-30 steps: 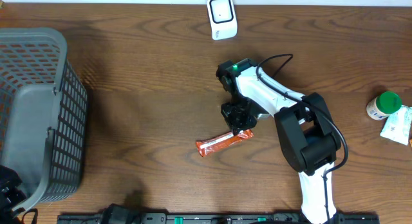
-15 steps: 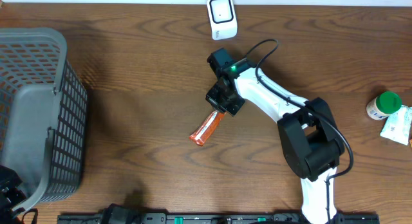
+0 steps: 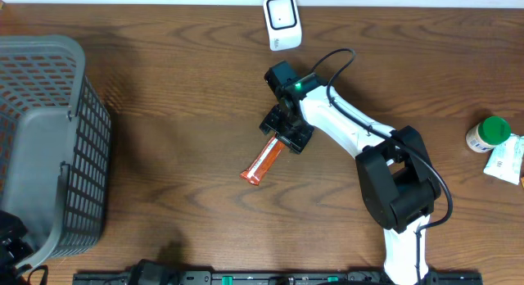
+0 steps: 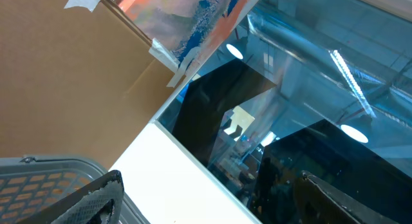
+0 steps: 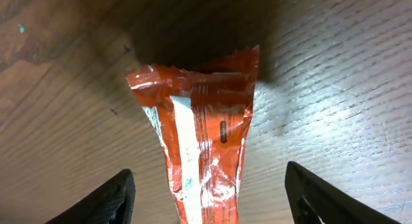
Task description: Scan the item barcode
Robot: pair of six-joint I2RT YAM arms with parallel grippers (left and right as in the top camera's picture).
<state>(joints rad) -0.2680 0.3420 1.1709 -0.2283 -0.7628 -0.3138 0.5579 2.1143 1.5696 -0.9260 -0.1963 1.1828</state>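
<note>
Overhead: the orange snack wrapper (image 3: pixel 262 160) lies flat on the wooden table (image 3: pixel 164 154), slanted, well short of the white barcode scanner (image 3: pixel 281 21) standing at the far edge. The right gripper (image 3: pixel 282 137) sits over the wrapper's upper end with its jaws spread, holding nothing. A grey plastic lattice basket (image 3: pixel 49 137) stands far left. A green-capped bottle (image 3: pixel 489 133) and a white packet (image 3: pixel 503 162) lie far right.

Left wrist: the left gripper (image 4: pixel 219 205) is parked, tilted up toward cardboard (image 4: pixel 64 76) and ceiling lights, its 2 fingers (image 4: pixel 90 198) set wide apart and empty.

Right wrist: the wrapper (image 5: pixel 199 140) fills the middle between the 2 dark fingers (image 5: pixel 96 201), which flank it without touching. It is thin crinkled foil, glossy, with a serrated end seal and a pale back seam running lengthwise. No barcode shows on this face.

Judgement: the step in hand is a re-grip for presenting. The foil will likely slip and buckle, so pinch across the narrow width near the end seal, low against the wood. Keep the pads off the printed panel. After lifting, roll the wrist until the code face meets the scanner window squarely, with the film pulled flat, since creases and glare could spoil the read.
</note>
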